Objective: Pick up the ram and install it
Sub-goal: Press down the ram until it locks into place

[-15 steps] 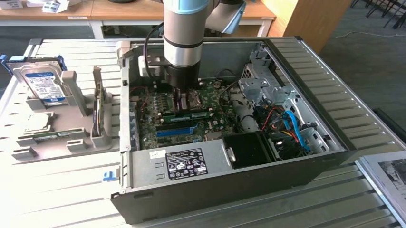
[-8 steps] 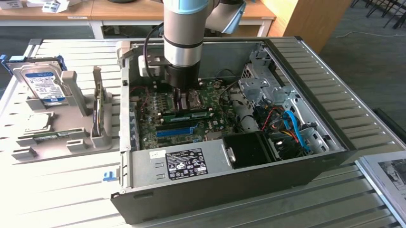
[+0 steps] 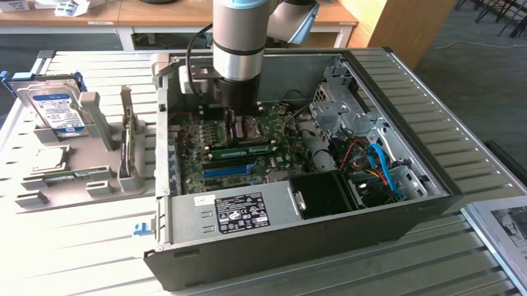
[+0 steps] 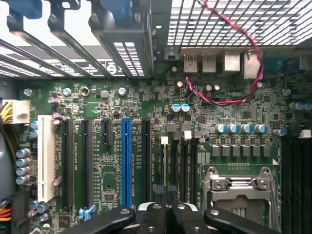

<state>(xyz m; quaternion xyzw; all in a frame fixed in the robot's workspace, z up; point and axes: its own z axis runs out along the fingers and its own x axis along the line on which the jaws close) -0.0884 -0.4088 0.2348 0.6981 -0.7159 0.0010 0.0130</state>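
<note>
Ext. cam high, angled down on the open computer case [image 3: 329, 185]; wrist cam close above its motherboard [image 4: 146, 146], shared by both.

Slatted pale metal table [image 3: 461, 117] carrying everything. Open black PC case [image 3: 288, 246] sitting in the middle, grey holder tray [image 3: 62, 197] just beside it on the exterior view's left, some printed sheet [image 3: 504, 231] near the right edge.

The ram [image 3: 244, 148] lies on the motherboard [image 3: 216, 161] inside the case [image 3: 428, 179], below the gripper [image 3: 233, 116].
</note>
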